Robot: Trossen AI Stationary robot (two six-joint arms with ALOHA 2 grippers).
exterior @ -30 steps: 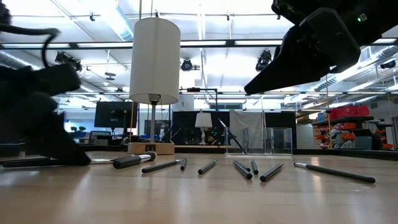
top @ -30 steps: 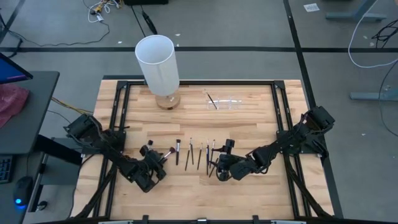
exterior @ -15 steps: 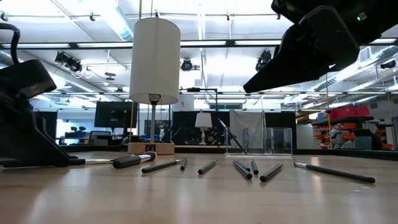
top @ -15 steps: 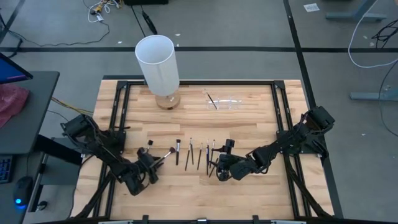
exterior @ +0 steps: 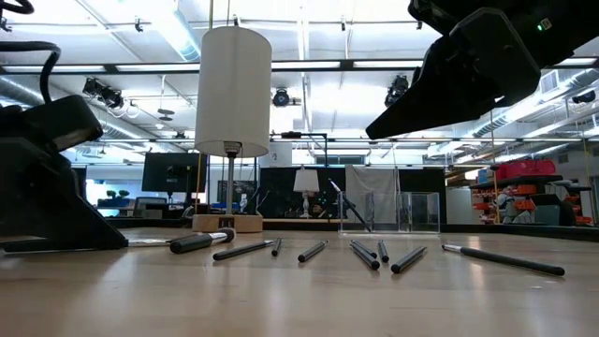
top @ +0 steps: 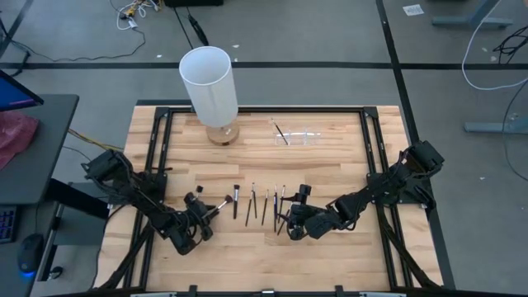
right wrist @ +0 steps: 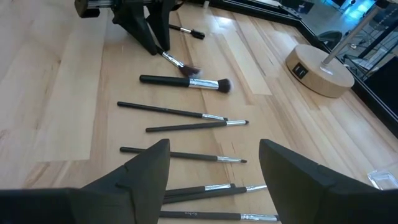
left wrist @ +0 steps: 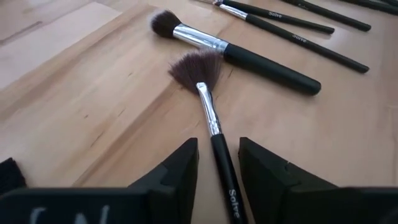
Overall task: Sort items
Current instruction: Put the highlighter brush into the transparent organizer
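At the counter's (top: 330, 165) centre-front, seen from above, a row of thin dark brushes (top: 264, 206) lies side by side, handles running roughly 12-to-6 o'clock.

L claw (top: 198, 216) sits low at approx. 8 o'clock from the counter's middle, at the row's left end. Its wrist view shows the fingers (left wrist: 171, 177) spread apart, released, w/ the black handle of a fan brush (left wrist: 208, 109) lying in the gap between them, not gripped; bristles fan out away from the claw. Just beyond lies a thicker powder brush (left wrist: 236, 53) w/ silver ferrule, then more thin brushes.

R claw (top: 290, 221) is at approx. 6 o'clock, at the row's right end, above the brushes. Its fingers (right wrist: 146, 168) stand wide apart, released, holding nothing; several thin brushes (right wrist: 180, 127) lie on the wood beneath and ahead of it.

Tall white cylinder (top: 210, 82) on a round wooden base stands at approx. 11 o'clock near the back edge. Small clear holder (top: 299, 134) at approx. 1 o'clock, w/ one dark stick leaning in it.
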